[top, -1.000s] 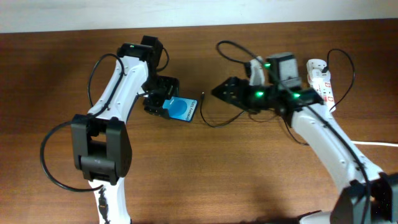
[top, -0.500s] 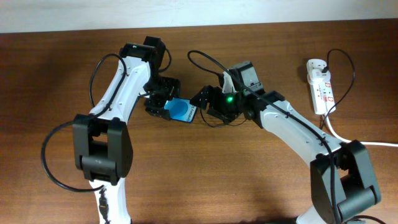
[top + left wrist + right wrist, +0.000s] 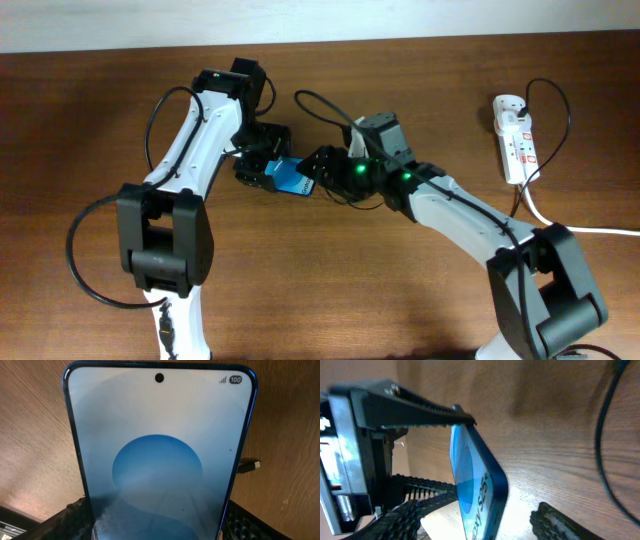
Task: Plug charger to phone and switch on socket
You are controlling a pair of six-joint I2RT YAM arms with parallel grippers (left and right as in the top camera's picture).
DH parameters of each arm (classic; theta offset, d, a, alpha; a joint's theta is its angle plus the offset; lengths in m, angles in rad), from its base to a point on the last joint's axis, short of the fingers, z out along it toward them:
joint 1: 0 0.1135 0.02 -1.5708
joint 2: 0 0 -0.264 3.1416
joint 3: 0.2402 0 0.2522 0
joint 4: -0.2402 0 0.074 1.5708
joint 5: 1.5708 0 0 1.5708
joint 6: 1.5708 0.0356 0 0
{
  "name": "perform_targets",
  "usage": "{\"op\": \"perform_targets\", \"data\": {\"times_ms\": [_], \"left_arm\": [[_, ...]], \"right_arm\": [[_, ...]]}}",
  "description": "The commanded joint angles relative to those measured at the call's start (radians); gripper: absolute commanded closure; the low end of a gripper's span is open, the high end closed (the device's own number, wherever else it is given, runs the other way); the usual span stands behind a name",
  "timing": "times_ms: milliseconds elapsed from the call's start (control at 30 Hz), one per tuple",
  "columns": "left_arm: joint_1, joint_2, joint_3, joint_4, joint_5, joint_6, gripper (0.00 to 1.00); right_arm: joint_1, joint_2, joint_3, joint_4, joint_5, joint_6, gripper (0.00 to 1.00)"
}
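The phone (image 3: 291, 178), blue screen with a white "Galaxy S25+" strip, is held tilted above the table by my left gripper (image 3: 262, 163), which is shut on its edges. It fills the left wrist view (image 3: 160, 450), with my left gripper's fingers (image 3: 160, 527) at both sides. My right gripper (image 3: 319, 172) is open, its fingers (image 3: 485, 522) straddling the phone's free end (image 3: 477, 480) with gaps on both sides. The charger's thin black cable (image 3: 318, 103) runs under the right arm. Its small plug tip (image 3: 249, 465) lies on the table beside the phone. The socket (image 3: 516, 135) lies at far right.
A thick white cord (image 3: 595, 229) runs from the socket off the right edge. A stretch of black cable (image 3: 602, 460) crosses the wood at the right of the right wrist view. The left gripper's body (image 3: 365, 435) is close in front of my right gripper.
My right arm has swung left from near the socket to the phone's free end, and its fingers now straddle it. The left arm and phone have stayed still.
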Motion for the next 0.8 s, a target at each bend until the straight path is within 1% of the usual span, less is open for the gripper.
{"op": "perform_targets", "data": {"times_ms": [0, 100, 200, 267, 333, 500, 533, 567, 600, 667, 700, 733, 767], "left_arm": [[-0.002, -0.003, 0.025, -0.002, 0.045, -0.012, 1.00], [-0.002, -0.003, 0.025, -0.004, 0.064, -0.012, 1.00], [-0.002, -0.003, 0.025, -0.006, 0.065, -0.012, 1.00], [-0.002, -0.003, 0.025, -0.006, 0.068, -0.012, 1.00], [-0.002, -0.003, 0.025, -0.006, 0.068, -0.012, 1.00], [-0.002, -0.003, 0.025, -0.010, 0.072, -0.012, 1.00], [-0.002, -0.003, 0.025, -0.011, 0.072, -0.012, 1.00], [-0.002, -0.003, 0.025, -0.011, 0.072, -0.012, 1.00], [-0.002, -0.003, 0.025, -0.012, 0.072, -0.012, 0.97], [-0.002, -0.003, 0.025, -0.014, 0.072, -0.012, 0.75], [-0.002, -0.003, 0.025, -0.014, 0.072, -0.012, 0.66], [-0.002, -0.003, 0.025, -0.014, 0.072, -0.012, 0.59], [-0.002, -0.003, 0.025, -0.014, 0.072, -0.012, 0.56]], "right_arm": [[0.033, 0.037, -0.005, 0.021, 0.021, 0.035, 0.33], [0.059, 0.045, -0.005, 0.044, 0.071, 0.036, 0.41], [0.071, 0.045, -0.005, 0.067, 0.077, 0.036, 0.45], [0.078, 0.045, -0.005, 0.077, 0.098, 0.036, 0.53], [0.078, 0.045, -0.005, 0.077, 0.111, 0.036, 0.57], [0.078, 0.047, -0.005, 0.077, 0.118, 0.043, 0.73], [0.078, 0.047, -0.005, 0.077, 0.118, 0.043, 0.79], [0.078, 0.047, -0.005, 0.077, 0.118, 0.043, 0.82], [0.078, 0.047, -0.005, 0.077, 0.118, 0.043, 0.86], [0.078, 0.047, -0.005, 0.077, 0.117, 0.043, 0.93], [0.078, 0.047, -0.005, 0.077, 0.117, 0.043, 0.96], [0.077, 0.047, -0.005, 0.077, 0.117, 0.043, 0.96], [0.076, 0.047, -0.005, 0.077, 0.113, 0.043, 0.96]]}}
